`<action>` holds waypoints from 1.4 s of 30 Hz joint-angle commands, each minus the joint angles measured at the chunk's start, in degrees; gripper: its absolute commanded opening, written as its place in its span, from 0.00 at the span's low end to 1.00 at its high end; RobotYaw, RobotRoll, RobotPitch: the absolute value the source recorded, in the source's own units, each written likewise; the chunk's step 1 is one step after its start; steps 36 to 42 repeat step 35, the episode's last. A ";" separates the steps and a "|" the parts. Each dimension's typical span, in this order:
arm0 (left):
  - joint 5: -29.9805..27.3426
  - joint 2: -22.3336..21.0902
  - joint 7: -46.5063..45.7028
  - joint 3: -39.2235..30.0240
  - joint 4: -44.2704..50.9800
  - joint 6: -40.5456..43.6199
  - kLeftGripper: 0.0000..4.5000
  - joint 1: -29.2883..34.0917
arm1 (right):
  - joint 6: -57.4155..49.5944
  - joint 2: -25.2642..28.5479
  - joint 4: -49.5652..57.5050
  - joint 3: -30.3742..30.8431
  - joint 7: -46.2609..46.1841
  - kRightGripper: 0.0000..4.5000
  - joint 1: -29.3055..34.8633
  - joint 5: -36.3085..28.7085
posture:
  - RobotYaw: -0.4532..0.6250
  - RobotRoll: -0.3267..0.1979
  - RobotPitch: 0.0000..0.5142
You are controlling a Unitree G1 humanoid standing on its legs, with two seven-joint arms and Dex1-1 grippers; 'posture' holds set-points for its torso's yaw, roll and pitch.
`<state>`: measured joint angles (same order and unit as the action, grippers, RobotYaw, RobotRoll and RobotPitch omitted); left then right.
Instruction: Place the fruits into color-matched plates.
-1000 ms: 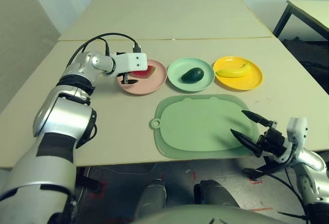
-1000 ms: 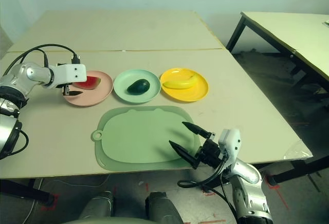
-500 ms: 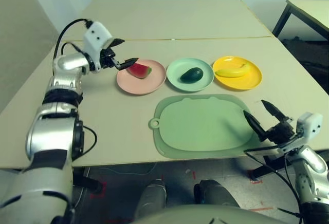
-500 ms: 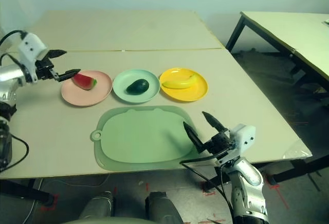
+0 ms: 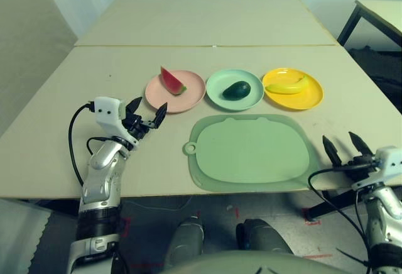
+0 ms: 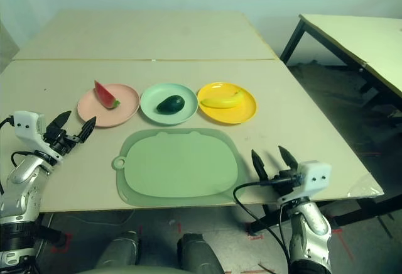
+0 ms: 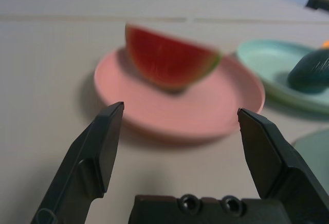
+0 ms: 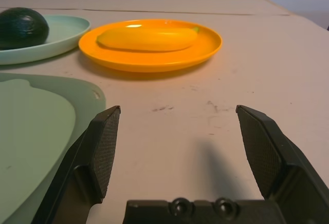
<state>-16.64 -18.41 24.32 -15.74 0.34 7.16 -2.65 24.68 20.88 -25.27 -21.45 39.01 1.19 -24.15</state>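
Left gripper [image 5: 146, 112] withdrew from pink plate [image 5: 190, 98], fingers apart, empty; watermelon wedge [image 5: 171, 81] left there; right gripper [image 5: 343, 149] spread.

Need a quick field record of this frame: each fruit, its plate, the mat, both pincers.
watermelon: red watermelon wedge with green rind on round pink plate
avocado: dark green avocado on round mint green plate
banana: yellow banana on round yellow plate
mat: pale green rounded-rectangle cutting mat, bare, nearer the robot than the plates
left pincer: open, holding nothing, short of the pink plate
right pincer: open, holding nothing, at the table's near edge beside the mat
task state: all three fruits sit on colour-matched plates
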 commanded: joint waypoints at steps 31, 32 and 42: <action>3.87 -1.39 -8.54 0.29 12.61 5.67 1.00 10.82 | 3.48 1.20 -6.72 -2.45 5.15 1.00 -3.61 -1.56 | 0.57 0.62 0.25; 3.87 -1.45 -8.51 0.16 12.58 5.54 1.00 10.99 | 3.66 1.04 -6.96 -2.46 5.08 1.00 -3.66 -1.48 | 0.58 0.62 0.25; 4.08 -1.65 -8.37 0.08 11.97 4.72 1.00 11.00 | 3.99 1.00 -7.75 -2.53 5.18 1.00 -4.04 -1.45 | 0.58 0.62 0.25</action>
